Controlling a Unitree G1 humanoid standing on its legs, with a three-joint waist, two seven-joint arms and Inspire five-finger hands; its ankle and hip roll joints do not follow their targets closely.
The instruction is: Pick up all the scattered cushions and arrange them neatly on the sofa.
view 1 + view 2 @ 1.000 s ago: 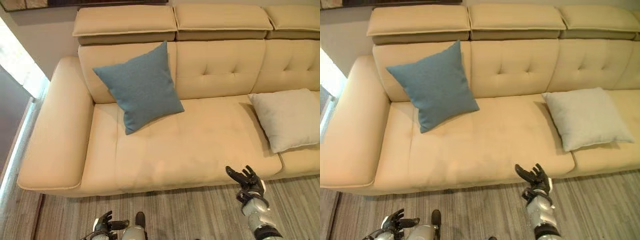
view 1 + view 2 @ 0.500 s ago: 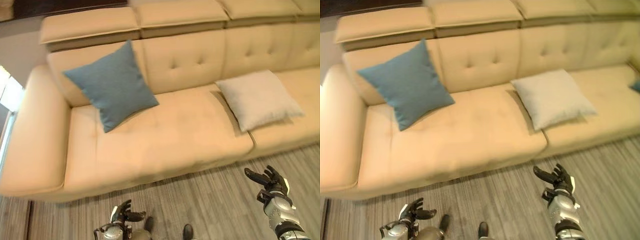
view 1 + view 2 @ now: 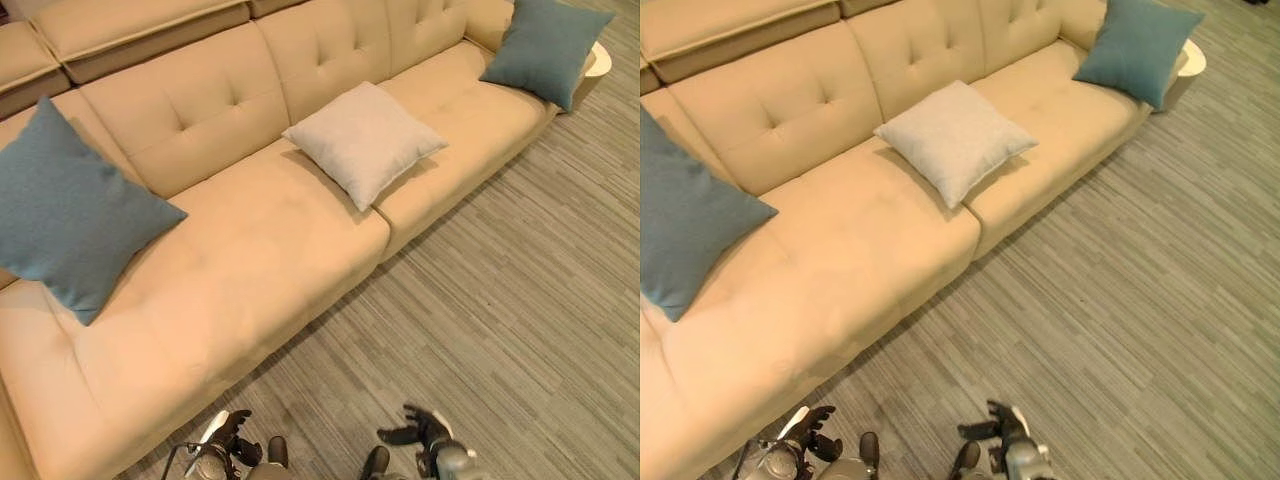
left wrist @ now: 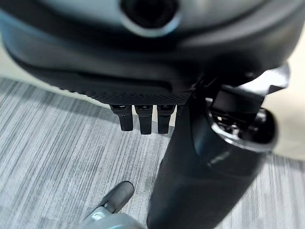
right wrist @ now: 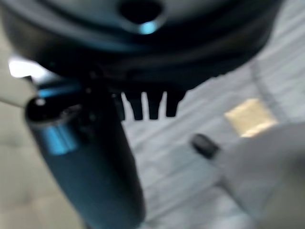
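A beige sofa point(image 3: 250, 250) runs from the left edge up toward the far right corner, above a grey striped floor point(image 3: 520, 300). At the far left, a blue cushion point(image 3: 60, 215) leans upright on one corner against the backrest. Near the middle, a pale cushion point(image 3: 363, 140) lies flat on the seat, across the seam between two seat sections. At the far right end, a second blue cushion point(image 3: 545, 48) leans against the sofa's corner, beside a small round white side table point(image 3: 598, 60) that peeks out behind it.

Low in the view, close by the sofa's front edge, the left hand point(image 3: 228, 440) hangs with fingers relaxed and holding nothing. To its right, the right hand point(image 3: 415, 432) is also empty, its fingers spread loosely.

All three cushions already rest on the sofa; none lies on the floor.

The cushions look light, soft and squashy, with a cloth cover that should not slip. They would likely sag if pinched by one corner. Taking one by an edge or by opposite sides seems the safer hold. The pale one probably needs standing up against the backrest.
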